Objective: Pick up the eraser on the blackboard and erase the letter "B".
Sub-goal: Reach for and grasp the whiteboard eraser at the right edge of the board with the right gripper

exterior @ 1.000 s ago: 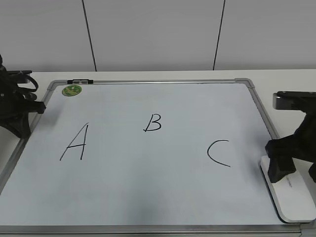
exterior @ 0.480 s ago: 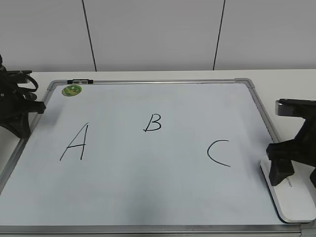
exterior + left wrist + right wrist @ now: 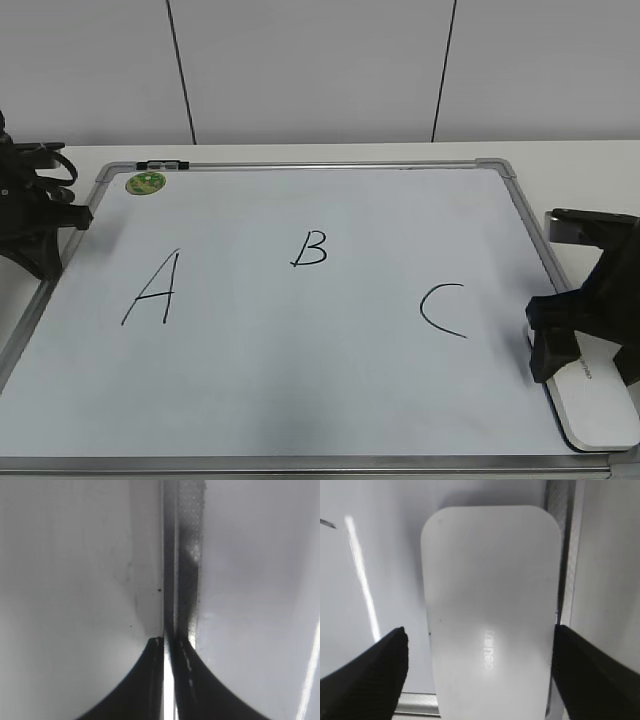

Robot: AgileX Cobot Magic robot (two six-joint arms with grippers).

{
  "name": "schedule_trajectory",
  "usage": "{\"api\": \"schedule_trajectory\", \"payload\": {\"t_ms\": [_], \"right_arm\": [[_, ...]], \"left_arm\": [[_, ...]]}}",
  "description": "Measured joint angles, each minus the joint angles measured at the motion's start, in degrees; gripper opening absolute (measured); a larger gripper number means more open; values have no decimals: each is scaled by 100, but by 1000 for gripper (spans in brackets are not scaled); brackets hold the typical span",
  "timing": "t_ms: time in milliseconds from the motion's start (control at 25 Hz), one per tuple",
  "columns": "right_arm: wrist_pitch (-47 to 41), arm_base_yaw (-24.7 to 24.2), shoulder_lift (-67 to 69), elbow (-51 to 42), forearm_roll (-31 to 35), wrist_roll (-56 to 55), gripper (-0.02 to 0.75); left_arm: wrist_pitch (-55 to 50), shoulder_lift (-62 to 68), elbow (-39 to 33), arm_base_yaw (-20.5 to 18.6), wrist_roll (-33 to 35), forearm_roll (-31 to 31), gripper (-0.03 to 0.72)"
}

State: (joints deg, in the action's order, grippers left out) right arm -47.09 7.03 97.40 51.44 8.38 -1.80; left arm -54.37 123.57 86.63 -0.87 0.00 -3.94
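Note:
The blackboard [image 3: 300, 380] lies flat on the table, with the letter "B" [image 3: 310, 249] written near its upper middle. The white eraser [image 3: 597, 405] lies at the board's near right corner, against the frame. In the right wrist view the eraser [image 3: 490, 600] fills the middle. My right gripper [image 3: 585, 345] is open and straddles the eraser, one finger on each side [image 3: 480, 632], with a gap at the left finger. My left gripper [image 3: 45, 262] is shut and empty at the board's left frame [image 3: 169, 642].
A black "A" [image 3: 152, 290] is left of the B and a "C" [image 3: 443, 310] is right of it. A green round magnet [image 3: 146, 183] and a black marker [image 3: 162, 164] are at the board's far left corner. The silver frame [image 3: 185, 555] runs ahead of my left jaws.
My right gripper has shifted a little to the left and lower around the eraser. The eraser, the letters and the left arm have not moved.

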Motion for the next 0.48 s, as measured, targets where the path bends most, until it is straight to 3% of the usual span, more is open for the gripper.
{"api": "schedule_trajectory", "payload": {"t_ms": [320,480], "right_arm": [[126,0,214,0,7,21,663],[137,0,214,0,-15,29,613]], "left_arm": [[0,0,0,0,0,-9,24],[0,0,0,0,0,-9,26]]}}
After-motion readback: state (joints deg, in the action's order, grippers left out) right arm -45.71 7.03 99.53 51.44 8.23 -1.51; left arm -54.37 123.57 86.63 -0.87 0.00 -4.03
